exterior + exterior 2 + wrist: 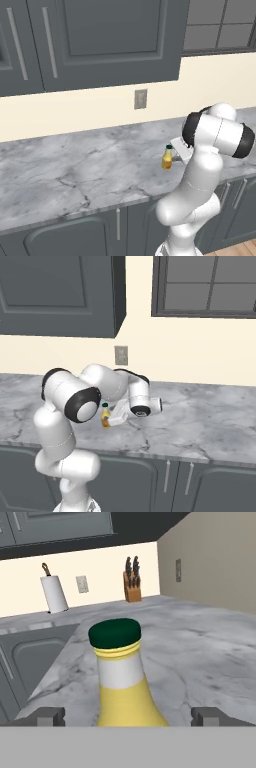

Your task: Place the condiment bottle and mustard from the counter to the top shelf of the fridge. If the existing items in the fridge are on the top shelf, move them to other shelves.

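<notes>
Between the two dark fingertips (pixel 52 716) of the gripper (pixel 129 716), which stand wide apart with a gap on each side, the mustard (pixel 125 682) stands upright on the counter (pixel 210 652), its dark green cap topping a pale band and yellow-orange shoulders; neither fingertip touches the bottle in the hand view. In the left base view the mustard (pixel 167 158) sits on the marbled counter (pixel 75 170) just left of the gripper (pixel 179 150), about midway between the counter's front edge and the wall, with the white arm's elbow rising to its right. In the right base view the same bottle (pixel 105 415) shows just right of the arm's dark joint, the gripper (pixel 115 417) close at its right. Beyond the bottle in the hand view, the counter runs to a far wall where a paper towel roll (pixel 53 593), a wall outlet (pixel 82 584) and a wooden knife block (pixel 132 582) stand. Dark grey cabinets (pixel 100 40) hang above the counter, and a window (pixel 207 283) shows at upper right.
</notes>
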